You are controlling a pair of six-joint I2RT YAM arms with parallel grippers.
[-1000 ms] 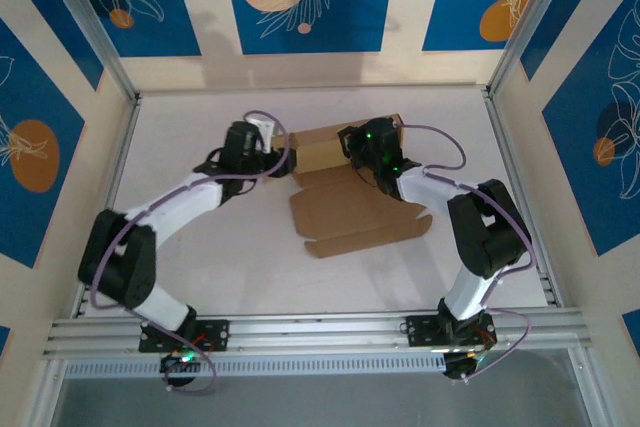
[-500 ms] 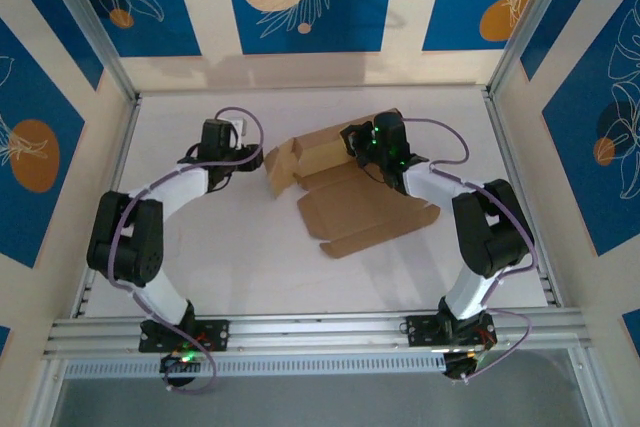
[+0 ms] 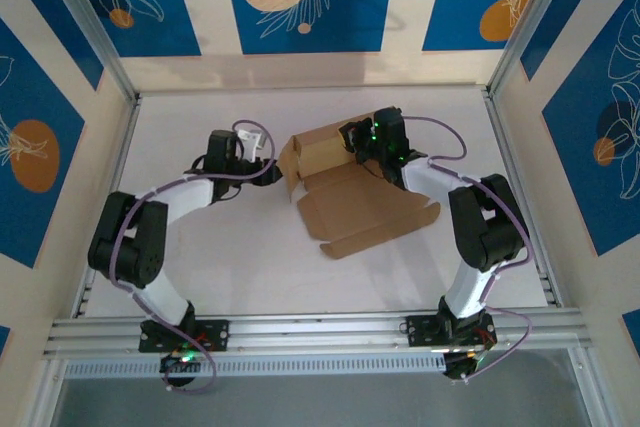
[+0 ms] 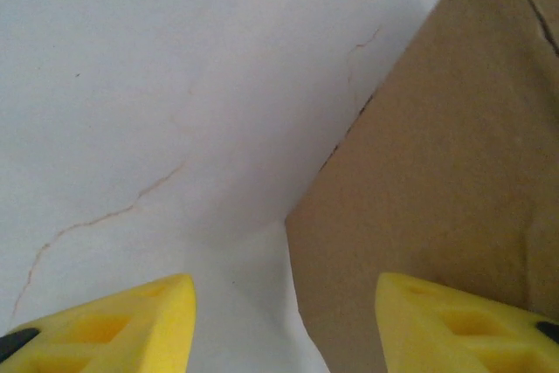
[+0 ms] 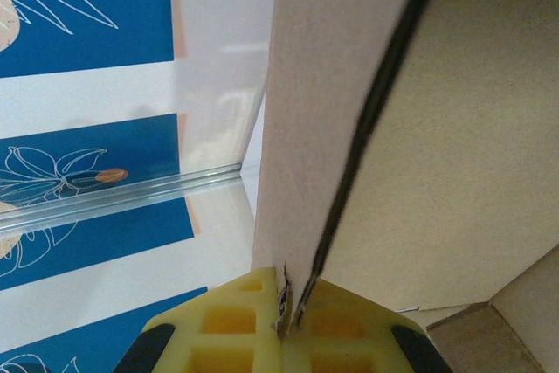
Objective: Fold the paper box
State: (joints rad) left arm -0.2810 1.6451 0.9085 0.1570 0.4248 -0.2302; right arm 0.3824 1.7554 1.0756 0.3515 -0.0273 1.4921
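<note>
Gripper status: right gripper (image 5: pixel 293 328) was clamped on a raised wall edge of the paper box (image 3: pixel 365 209), with the cardboard pinched between its yellow pads (image 5: pixel 236 325). Left gripper (image 4: pixel 284 325) was open with nothing between its fingers, low over the counter (image 3: pixel 230 247) and just beside the box's left end flap. Box sat mid-counter toward the far side, between the two arms. Progress, my read: early to middle. Rear wall and the left end flap stood up. The big front panel with its tabs lay flat. Remaining: raise the other walls, tuck the side flaps, fold the lid panel over, lock the tabs.
</note>
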